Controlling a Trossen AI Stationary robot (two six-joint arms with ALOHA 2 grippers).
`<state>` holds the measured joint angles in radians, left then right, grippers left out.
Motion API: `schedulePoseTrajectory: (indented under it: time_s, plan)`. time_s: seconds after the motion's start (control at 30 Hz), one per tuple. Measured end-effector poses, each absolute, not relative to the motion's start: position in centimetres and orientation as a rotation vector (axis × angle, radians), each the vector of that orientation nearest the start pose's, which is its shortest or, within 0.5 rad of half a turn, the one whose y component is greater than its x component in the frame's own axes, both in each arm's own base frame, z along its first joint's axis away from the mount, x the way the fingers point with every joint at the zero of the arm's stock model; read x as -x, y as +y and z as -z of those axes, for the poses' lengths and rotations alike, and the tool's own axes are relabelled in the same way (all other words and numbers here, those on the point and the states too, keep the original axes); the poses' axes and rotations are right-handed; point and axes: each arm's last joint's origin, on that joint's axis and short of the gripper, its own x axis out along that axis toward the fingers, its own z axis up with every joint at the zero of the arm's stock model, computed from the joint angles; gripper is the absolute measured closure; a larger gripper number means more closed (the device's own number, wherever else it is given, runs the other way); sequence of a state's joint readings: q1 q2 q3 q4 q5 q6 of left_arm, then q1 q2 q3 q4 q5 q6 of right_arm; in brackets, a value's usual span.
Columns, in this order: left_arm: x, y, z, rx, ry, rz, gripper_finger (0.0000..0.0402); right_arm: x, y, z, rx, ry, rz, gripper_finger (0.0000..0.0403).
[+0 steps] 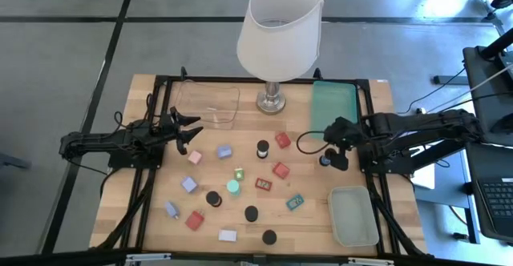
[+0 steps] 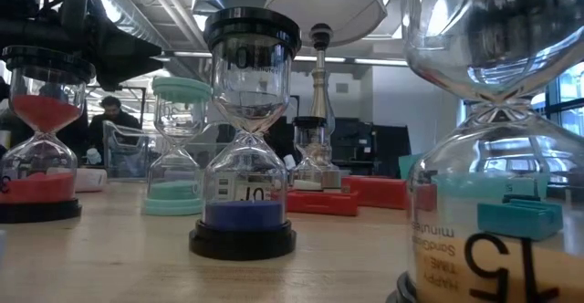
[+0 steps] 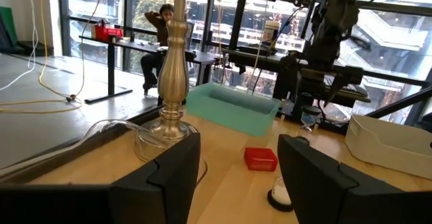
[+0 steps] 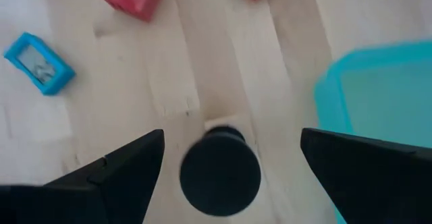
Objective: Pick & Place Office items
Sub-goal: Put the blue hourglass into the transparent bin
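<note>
Small sand timers and blocks lie scattered over the wooden table [image 1: 144, 218]: black-capped ones [image 1: 263, 148] [image 1: 251, 213], red blocks [image 1: 283, 140] [image 1: 280, 170], lavender blocks [image 1: 224, 151], a red tag [image 1: 263, 183] and a teal tag [image 1: 295, 202]. My right gripper [image 1: 329, 159] points steeply down, open, over an upright black-capped timer [image 4: 219, 175]. Its fingers [image 4: 128, 163] stand on either side of the cap, apart from it. My left gripper [image 1: 191, 134] waits level at the left, open and holding nothing [image 3: 239, 150]. In the low view a blue-sand timer [image 2: 244, 139] stands upright on its base.
A white-shaded lamp [image 1: 276, 34] stands at the far middle on its metal foot [image 3: 172, 109]. A clear tray [image 1: 207, 106] lies to its left and a teal tray [image 1: 334, 106] to its right. A pale green tray [image 1: 353, 215] sits near right. A person sits far behind the table [image 3: 162, 21].
</note>
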<state>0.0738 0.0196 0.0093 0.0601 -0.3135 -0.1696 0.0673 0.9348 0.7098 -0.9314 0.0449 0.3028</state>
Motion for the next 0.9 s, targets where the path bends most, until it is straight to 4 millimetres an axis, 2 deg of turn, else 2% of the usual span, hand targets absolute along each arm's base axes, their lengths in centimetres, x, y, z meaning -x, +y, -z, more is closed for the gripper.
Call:
schedulePoseTrajectory:
  time_s: [0.5, 0.73, 0.9]
  plan:
    - [-9.6, 1.6, -17.1, 0.174, -0.082, -0.382, 0.0206, -14.8, 0.9, -20.5, -0.271, 1.207, 0.203, 0.0053]
    - [-9.6, 1.6, -17.1, 0.174, -0.082, -0.382, 0.0206, -14.7, 0.8, -20.4, -0.279, 1.2, 0.242, 0.0053]
    - [-9.6, 1.6, -17.1, 0.174, -0.082, -0.382, 0.0206, -14.7, 0.8, -20.4, -0.28, 1.201, 0.239, 0.0085]
